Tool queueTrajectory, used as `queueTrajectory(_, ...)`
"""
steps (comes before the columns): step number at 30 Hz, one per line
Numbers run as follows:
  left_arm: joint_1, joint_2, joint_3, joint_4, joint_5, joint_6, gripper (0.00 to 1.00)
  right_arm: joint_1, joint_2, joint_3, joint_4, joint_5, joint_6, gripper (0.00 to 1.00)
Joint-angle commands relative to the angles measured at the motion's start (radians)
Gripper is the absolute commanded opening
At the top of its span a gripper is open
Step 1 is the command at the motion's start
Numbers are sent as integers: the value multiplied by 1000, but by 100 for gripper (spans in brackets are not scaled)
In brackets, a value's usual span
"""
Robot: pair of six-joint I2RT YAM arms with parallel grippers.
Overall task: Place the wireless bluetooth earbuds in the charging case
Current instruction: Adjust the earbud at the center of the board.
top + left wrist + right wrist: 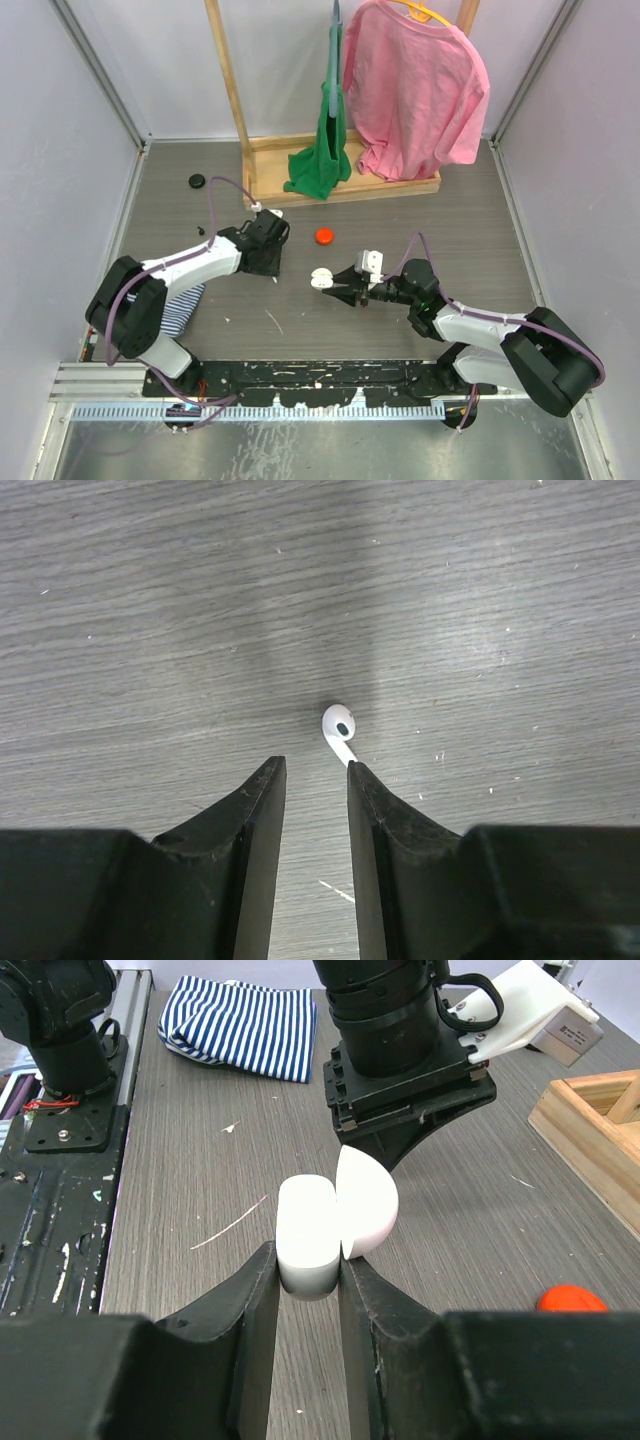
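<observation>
One white earbud (340, 728) lies on the grey table, with its stem pointing at the tip of the right finger (362, 780) of my left gripper (315, 765). That gripper is low over the table and open by a narrow gap, with only bare table between its fingers. In the top view it (272, 262) sits left of centre. My right gripper (308, 1255) is shut on the white charging case (310, 1235), whose lid (367, 1205) stands open. In the top view the case (321, 279) hangs at mid-table, just right of the left gripper.
A red cap (324, 236) lies behind the case. A blue-striped cloth (180, 305) is by the left arm's base. A wooden rack (340, 185) with a green cloth and a pink shirt (415, 85) fills the back. A small black disc (197, 181) lies far left.
</observation>
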Motion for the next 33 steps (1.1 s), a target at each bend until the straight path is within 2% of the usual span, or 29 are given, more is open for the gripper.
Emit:
queueTrajectory(1,3,36,55,46,-3,-13,32,6,-17,31,32,8,-10,15)
queueTrajectory(24,4,162,125,36,24,14,14,7,-2,35,32,4,-9,15)
queueTrajectory(29,-3,197,152,2,15,23,15,7,-1,35,32,4,-9,15)
queueTrajectory(33,-31,227,205,-71,-52,37,16,7,6,38,32,1,-7,15)
